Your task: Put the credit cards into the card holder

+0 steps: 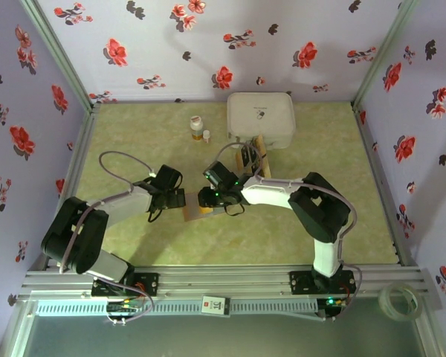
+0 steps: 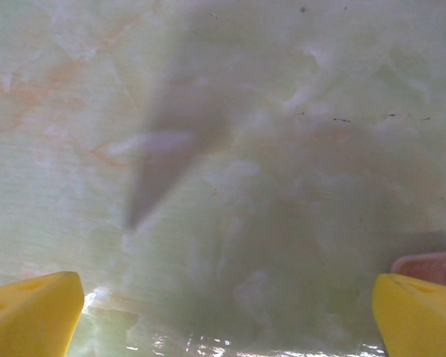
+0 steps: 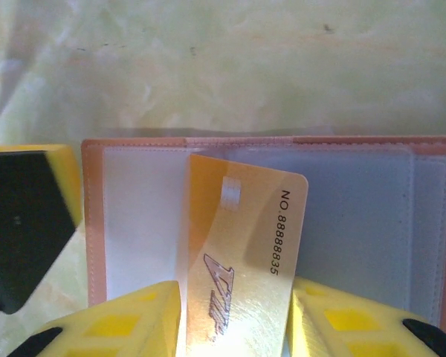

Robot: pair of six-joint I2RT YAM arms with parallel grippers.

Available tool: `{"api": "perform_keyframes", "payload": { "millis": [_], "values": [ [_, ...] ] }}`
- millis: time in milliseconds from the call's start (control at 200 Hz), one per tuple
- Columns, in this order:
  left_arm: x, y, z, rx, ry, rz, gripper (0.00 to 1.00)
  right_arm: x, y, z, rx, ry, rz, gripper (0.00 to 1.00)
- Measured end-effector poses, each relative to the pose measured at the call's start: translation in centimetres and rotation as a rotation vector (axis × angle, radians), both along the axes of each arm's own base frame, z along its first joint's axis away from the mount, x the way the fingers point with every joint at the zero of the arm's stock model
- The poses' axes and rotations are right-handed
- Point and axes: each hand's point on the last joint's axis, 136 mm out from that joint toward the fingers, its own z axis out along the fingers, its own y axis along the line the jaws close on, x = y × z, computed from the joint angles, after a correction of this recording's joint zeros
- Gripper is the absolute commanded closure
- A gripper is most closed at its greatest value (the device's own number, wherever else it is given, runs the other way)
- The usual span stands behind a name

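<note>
The card holder [image 3: 95, 223] lies open on the table, its grey inner side up. In the top view it shows as a tan patch [image 1: 194, 213] between the two grippers. My right gripper [image 3: 236, 320] is part open around a gold credit card [image 3: 241, 253] marked "NO. 88888835". The card's top edge rests against the grey pocket area. My left gripper [image 2: 227, 320] stands wide open just left of the holder, low over the table, with nothing between its fingers [image 2: 30, 312]. The holder's pink-brown edge [image 2: 431, 262] is beside its right finger. More credit cards [image 1: 250, 158] lie near the white box.
A large white rounded box [image 1: 261, 117] stands at the back. Two small bottles [image 1: 196, 126] are to its left. Flowered walls close in the table on three sides. A tape roll [image 1: 400, 301] lies outside at the near right.
</note>
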Motion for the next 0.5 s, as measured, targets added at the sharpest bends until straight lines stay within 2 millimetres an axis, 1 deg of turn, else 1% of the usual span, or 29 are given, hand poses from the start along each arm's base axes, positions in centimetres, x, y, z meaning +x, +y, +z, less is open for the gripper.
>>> {"api": "perform_keyframes", "payload": {
  "millis": [105,265,365,500],
  "values": [
    [-0.04,0.02,-0.17,0.003,0.005,0.0,0.0,-0.11,0.27,-0.2,-0.012,0.002,0.013,0.59],
    [-0.01,0.0,-0.22,0.004,0.007,0.0,0.0,-0.38,-0.29,-0.7,-0.057,0.006,0.026,0.58],
    [0.01,-0.01,-0.23,0.004,0.007,0.0,0.0,-0.14,-0.51,-0.44,-0.083,-0.008,0.032,0.55],
    [0.01,-0.01,-0.23,0.004,0.007,0.0,0.0,0.54,-0.67,0.19,-0.097,-0.03,0.031,0.54]
  ]
}}
